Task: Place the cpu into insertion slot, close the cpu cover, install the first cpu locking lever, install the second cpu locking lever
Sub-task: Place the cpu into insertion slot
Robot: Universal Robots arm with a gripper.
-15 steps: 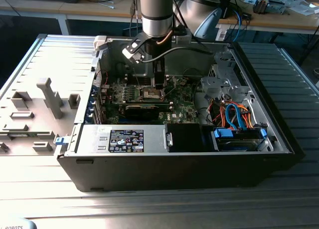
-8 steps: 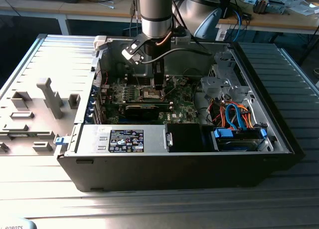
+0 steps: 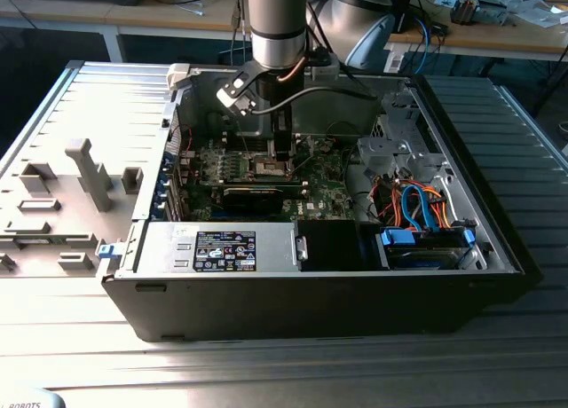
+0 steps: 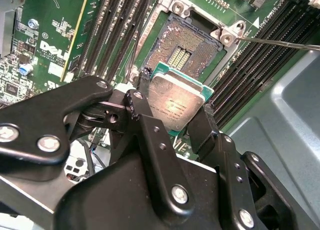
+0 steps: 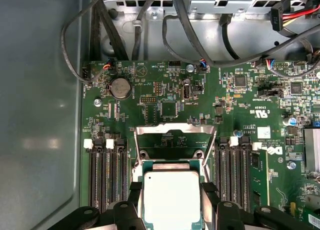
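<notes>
The gripper (image 4: 176, 95) is clamped on the cpu (image 4: 172, 104), holding it over the bare insertion slot (image 4: 189, 44) of the motherboard (image 4: 55, 35), with the cpu cover (image 5: 175, 129) raised.

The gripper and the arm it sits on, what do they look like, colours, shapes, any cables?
The arm is a silver-grey cylinder with a dark band, and a black cable loops off its wrist. The gripper is matt black: flat linkage bars joined by round silver screws, ending in two narrow black fingers.
</notes>
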